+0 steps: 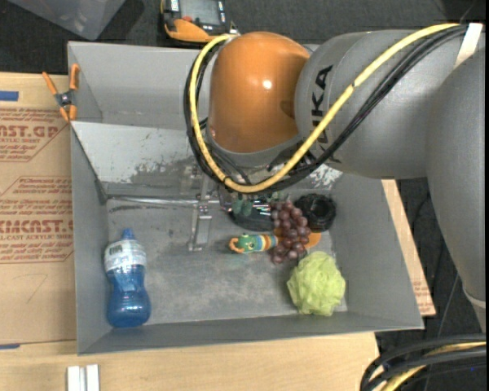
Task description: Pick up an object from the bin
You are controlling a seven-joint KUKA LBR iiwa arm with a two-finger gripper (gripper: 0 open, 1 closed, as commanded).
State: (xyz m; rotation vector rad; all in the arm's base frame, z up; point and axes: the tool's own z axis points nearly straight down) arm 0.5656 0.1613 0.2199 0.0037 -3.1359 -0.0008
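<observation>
A: End effector state?
B: End effector [246, 212] is low in the bin [228, 309], right of centre, tucked under the orange cover [257, 88]. Apart or together: can't tell.
A: What's nearest?
B: Toy [254, 243], small, green and orange, lying just below it. Purple grapes [290, 230] at the toy's right end, looks like touching. Black ring [316, 211] just beside the grapes, toward the right wall. Green puff [317, 283] near the lower-right corner.
A: Room to move?
B: Left half of the floor is mostly bare. Blue bottle [126, 279] lies by the lower-left corner, well apart from the rest. Cover sits close to the back wall.
</observation>
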